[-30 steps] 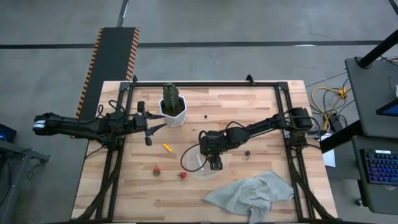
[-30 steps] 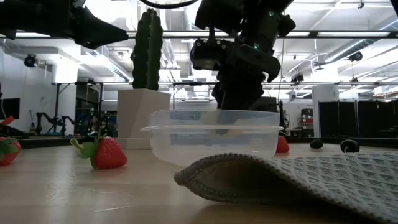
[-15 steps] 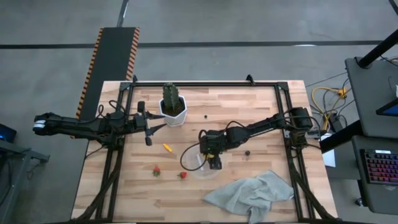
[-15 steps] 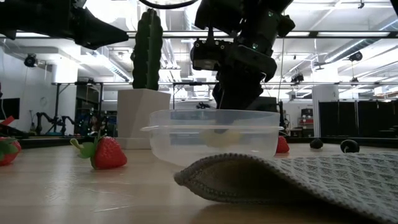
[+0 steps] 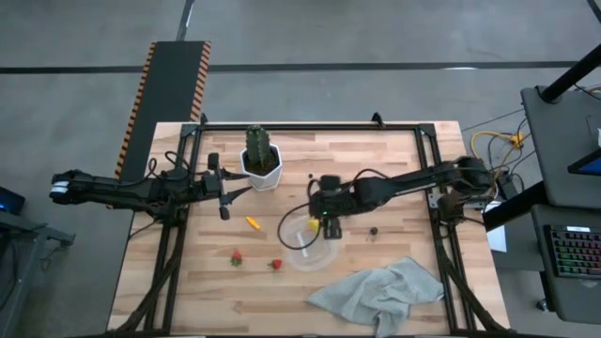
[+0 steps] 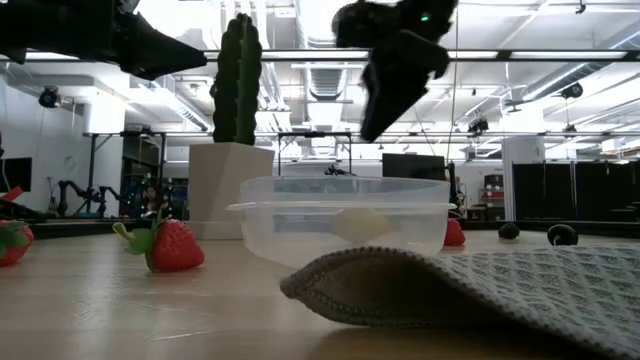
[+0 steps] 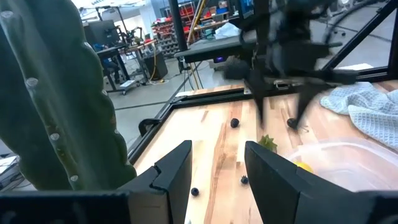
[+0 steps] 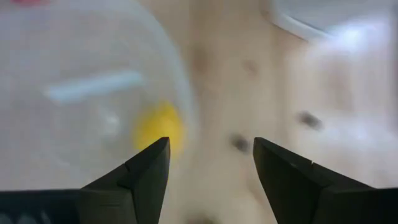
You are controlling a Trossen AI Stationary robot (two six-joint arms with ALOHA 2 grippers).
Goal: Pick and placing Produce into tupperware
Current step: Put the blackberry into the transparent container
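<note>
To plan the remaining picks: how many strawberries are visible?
3: two strawberries on the table, left of the tupperware; a third strawberry behind its right side. Others may be hidden.

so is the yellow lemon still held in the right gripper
No, the yellow lemon lies inside the clear plastic container, below the open right gripper.

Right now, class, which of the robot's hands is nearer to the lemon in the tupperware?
The right hand: it hangs open just above the lemon inside the tupperware. The left hand waits open far off, beside the cactus.

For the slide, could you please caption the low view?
Right tool open above the tupperware, lemon inside.
</note>
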